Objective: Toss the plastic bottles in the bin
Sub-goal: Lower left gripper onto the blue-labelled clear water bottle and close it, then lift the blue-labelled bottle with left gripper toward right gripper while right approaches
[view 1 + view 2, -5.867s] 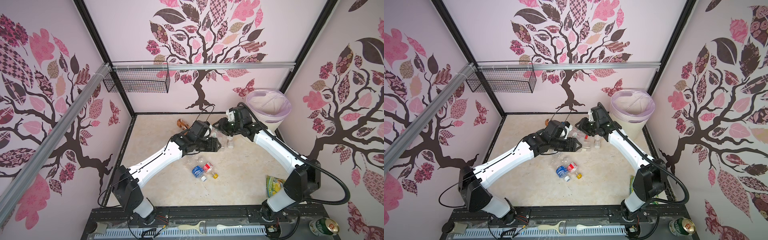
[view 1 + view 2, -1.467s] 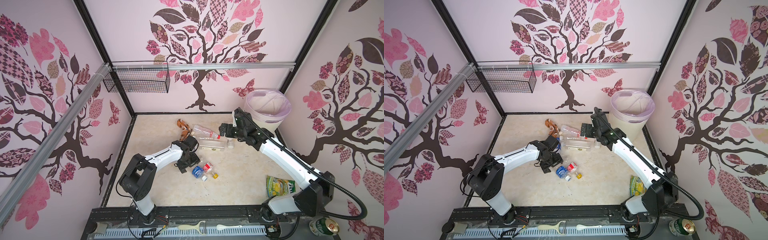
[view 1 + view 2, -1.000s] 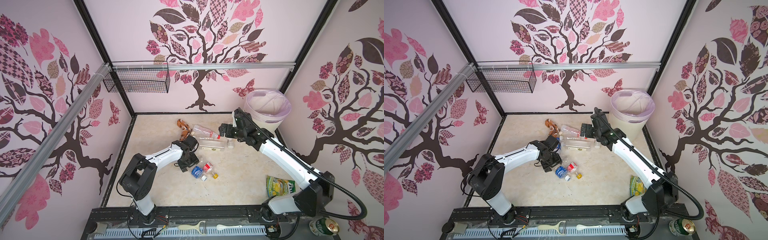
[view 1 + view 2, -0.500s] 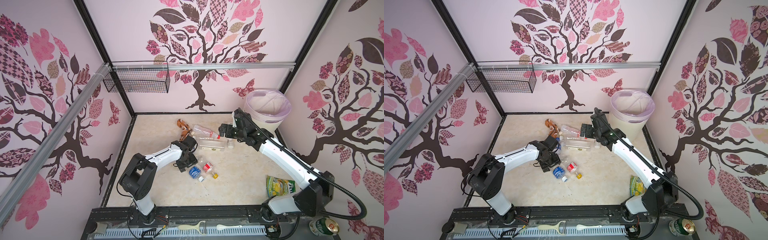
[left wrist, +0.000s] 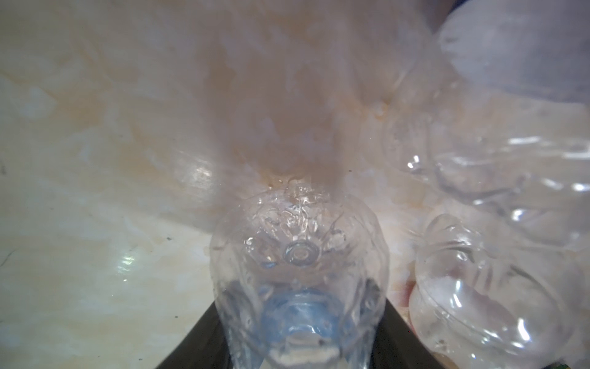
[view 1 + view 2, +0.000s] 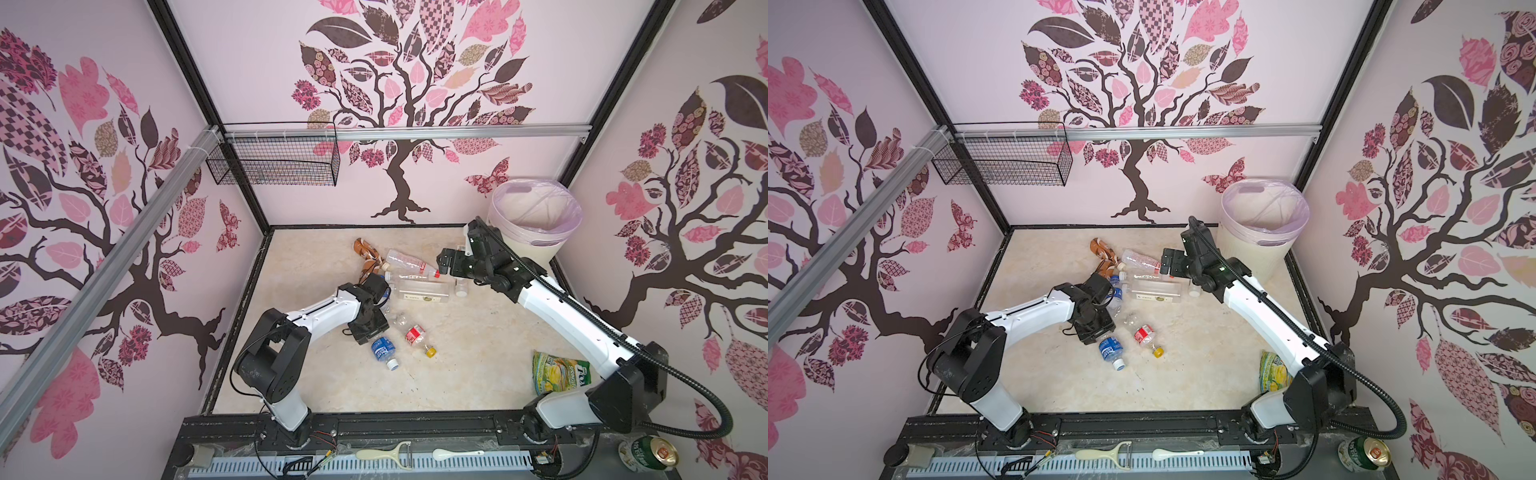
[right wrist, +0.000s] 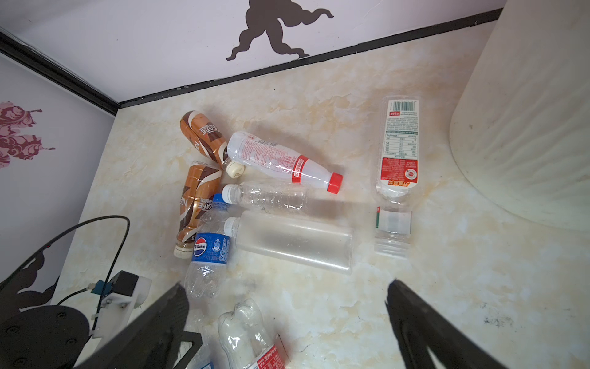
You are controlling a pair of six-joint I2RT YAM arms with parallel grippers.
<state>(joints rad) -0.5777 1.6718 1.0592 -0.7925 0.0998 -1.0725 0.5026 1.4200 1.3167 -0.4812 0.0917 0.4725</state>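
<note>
L claw [image 5: 298, 342] straddles blue-label bottle [image 5: 300, 255], can't tell if gripped: squeeze mid-body w/o crushing, lift straight up before bin [image 6: 536, 249]; R claw [image 7: 287, 287] wide, empty.

the cream marbled floor [image 6: 332, 386] carries a bin [image 6: 536, 251] in its far right corner and a snack bag [image 6: 557, 370] by the near right edge. bottles lie on their sides mid-floor: two brown bottles [image 7: 204, 137] beside a red-capped bottle [image 7: 281, 159], a frosted bottle [image 7: 293, 242] and a pepsi bottle [image 7: 209, 249]. closer in lie a blue-label bottle [image 6: 383, 348] and a red-label bottle [image 6: 417, 336]. a barcode bottle [image 7: 399, 143] lies near the bin.
</note>
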